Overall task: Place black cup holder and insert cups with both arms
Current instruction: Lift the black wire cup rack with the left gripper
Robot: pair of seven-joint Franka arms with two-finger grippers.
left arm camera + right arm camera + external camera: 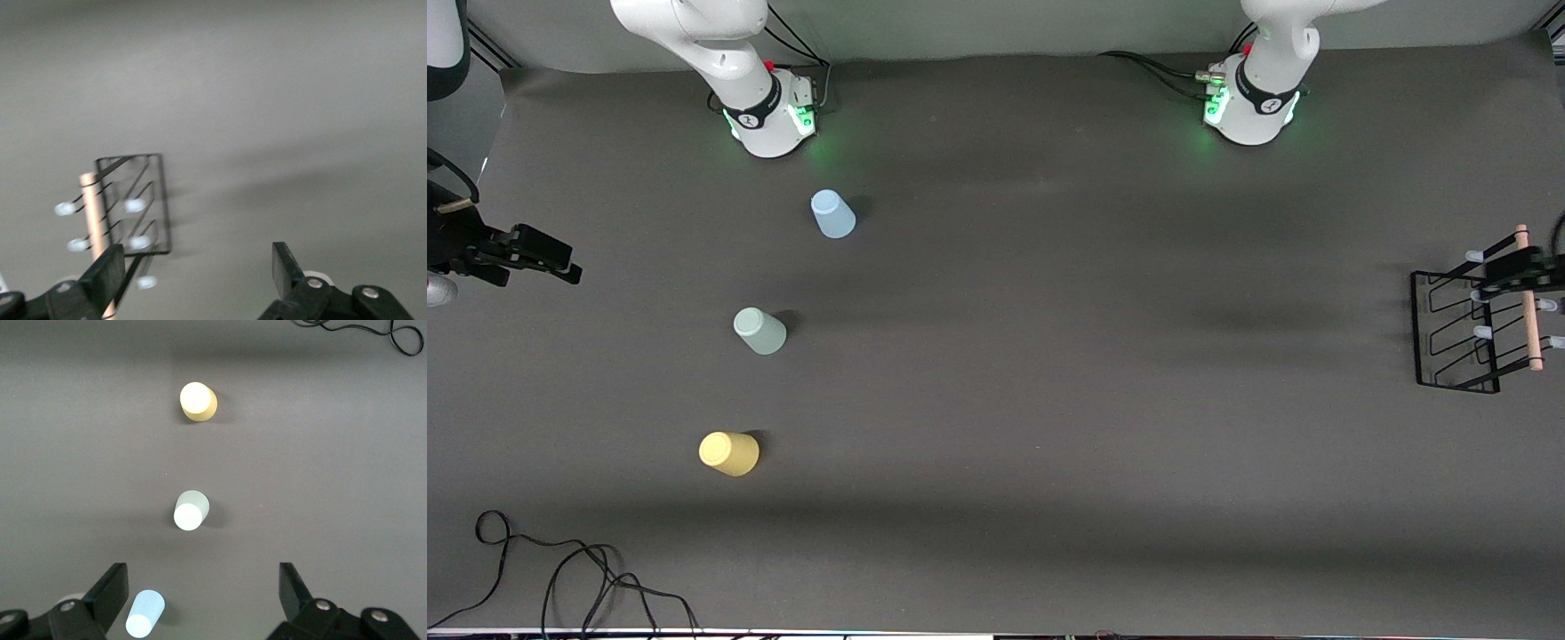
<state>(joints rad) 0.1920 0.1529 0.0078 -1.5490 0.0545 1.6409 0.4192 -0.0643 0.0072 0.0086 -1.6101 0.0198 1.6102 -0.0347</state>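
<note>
Hovering spread over the black wire cup holder point(1458, 333) with its wooden rod point(1528, 302) running lengthwise beneath, left hand point(1507, 269) is nearest; right hand point(538, 253) waits, spread.

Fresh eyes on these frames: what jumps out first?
Three small plastic tumblers stand upside down in a line toward the right arm's end of the table: the light blue cup nearest the bases, the pale grey-green cup in the middle, the yellow cup nearest the front camera. The black wire cup holder with its light wooden rod sits at the left arm's end, the open left gripper over it. The open right gripper waits at the opposite edge.
</note>
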